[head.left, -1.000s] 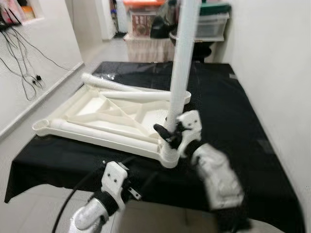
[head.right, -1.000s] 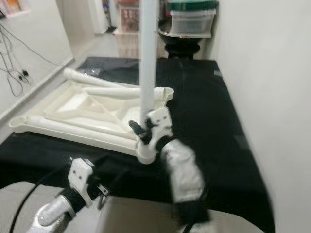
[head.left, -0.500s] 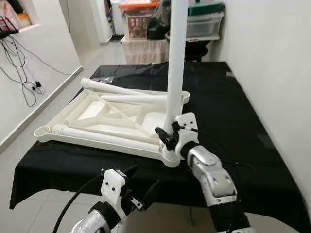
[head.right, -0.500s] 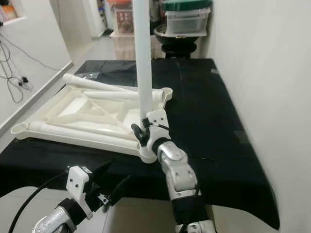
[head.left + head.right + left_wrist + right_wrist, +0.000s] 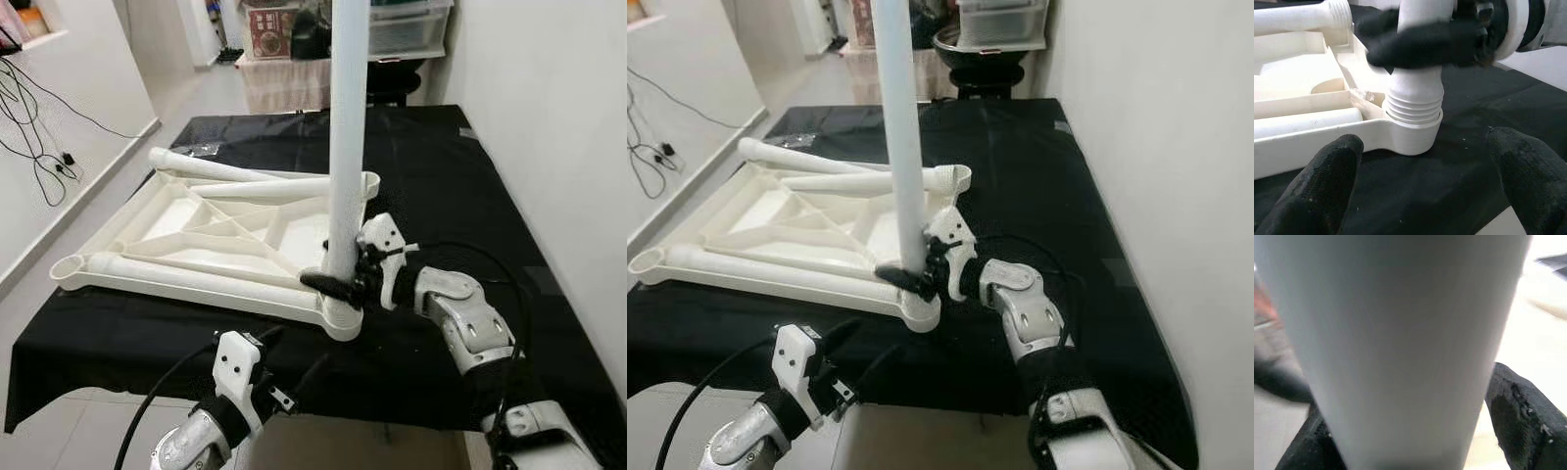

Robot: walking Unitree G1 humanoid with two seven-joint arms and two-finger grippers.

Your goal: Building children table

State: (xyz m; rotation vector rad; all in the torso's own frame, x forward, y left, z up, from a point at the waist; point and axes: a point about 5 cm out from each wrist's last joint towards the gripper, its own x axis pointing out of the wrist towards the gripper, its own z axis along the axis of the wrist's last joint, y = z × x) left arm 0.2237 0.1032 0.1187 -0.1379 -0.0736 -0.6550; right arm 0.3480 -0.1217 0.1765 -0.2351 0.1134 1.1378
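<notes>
An upside-down white plastic table top (image 5: 196, 230) lies on a black-covered table (image 5: 441, 186), ribs facing up. One white table leg (image 5: 347, 147) stands upright in the near corner socket (image 5: 339, 315); its threaded end (image 5: 1414, 108) sits in the socket. My right gripper (image 5: 338, 282) is shut on this leg just above the socket, the white tube pressed between its fingertips (image 5: 1518, 416). Two more loose legs (image 5: 245, 181) lie on the far part of the top, and another (image 5: 186, 277) along its near edge. My left gripper (image 5: 1425, 191) is open, low at the table's front edge, facing the socket.
A white wall (image 5: 549, 127) runs along the table's right side. Storage boxes and a dark bag (image 5: 294, 29) stand beyond the far end. Cables (image 5: 39, 108) hang on the left wall above a tiled floor (image 5: 39, 294).
The camera has shifted. My right forearm has swung out to the right, so the gripper now holds the upright leg from the side. The left gripper stays low at the front edge.
</notes>
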